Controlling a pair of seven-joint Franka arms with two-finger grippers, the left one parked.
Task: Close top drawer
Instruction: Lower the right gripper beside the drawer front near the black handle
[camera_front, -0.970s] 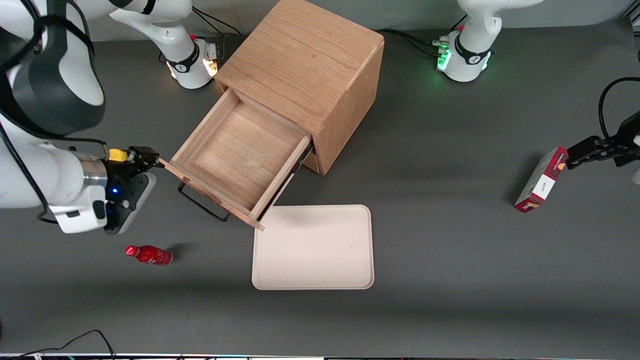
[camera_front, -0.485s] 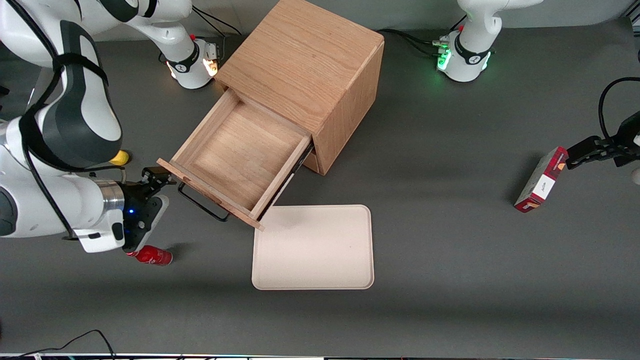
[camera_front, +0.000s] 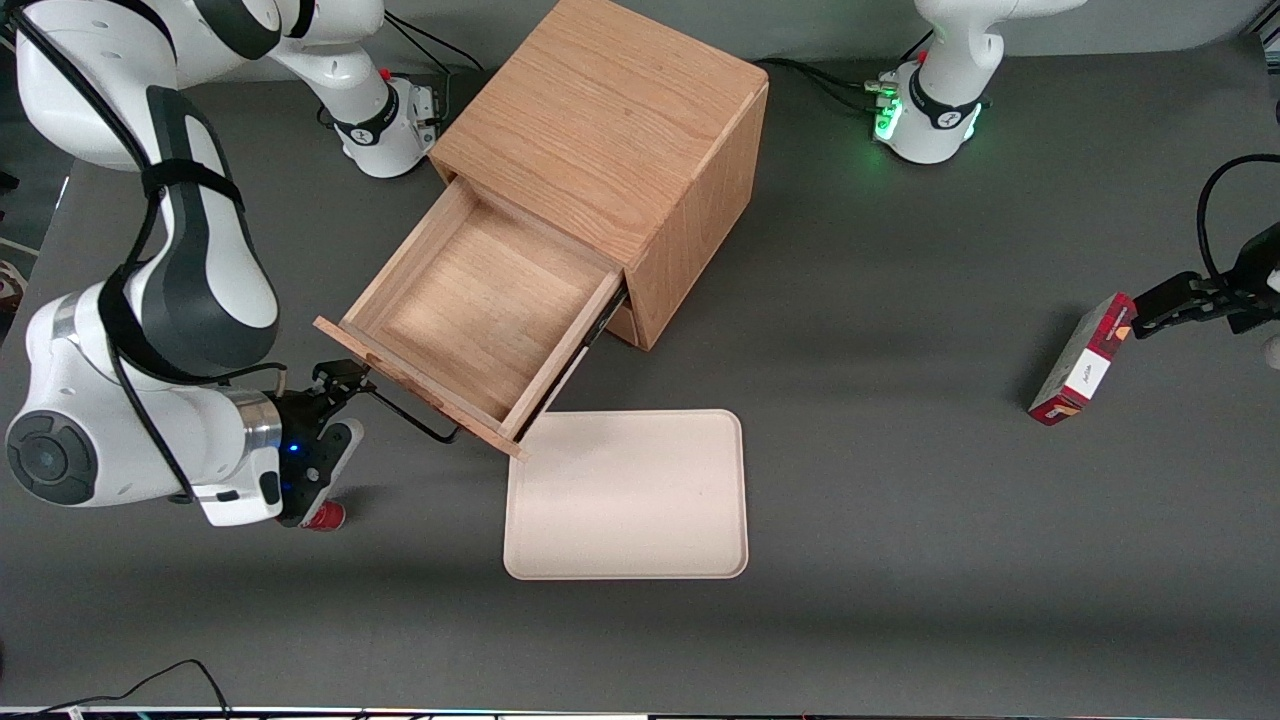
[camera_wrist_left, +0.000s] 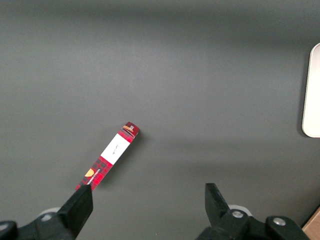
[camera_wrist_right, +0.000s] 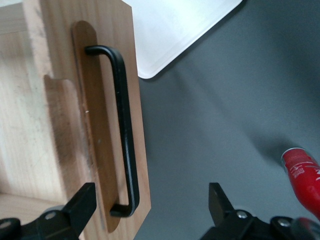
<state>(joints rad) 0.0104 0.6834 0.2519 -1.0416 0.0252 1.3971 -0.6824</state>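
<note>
The top drawer (camera_front: 470, 320) of the light oak cabinet (camera_front: 610, 130) is pulled far out and is empty inside. Its front panel (camera_wrist_right: 107, 125) carries a black wire bar handle (camera_front: 405, 415), also seen in the right wrist view (camera_wrist_right: 125, 135). My gripper (camera_front: 340, 385) is open and empty, just in front of the drawer's front panel at the handle's end toward the working arm. In the right wrist view its fingers (camera_wrist_right: 80, 205) straddle that end of the handle without touching it. The lower drawer is hidden under the open one.
A beige tray (camera_front: 627, 495) lies on the grey table, nearer the front camera than the drawer. A red bottle (camera_front: 322, 516) lies partly under my wrist, also in the right wrist view (camera_wrist_right: 302, 175). A red box (camera_front: 1083, 360) lies toward the parked arm's end.
My gripper moved from beside the drawer's corner to in front of its panel, nearer the front camera, by the handle. The arm now covers the yellow object and most of the red bottle.
</note>
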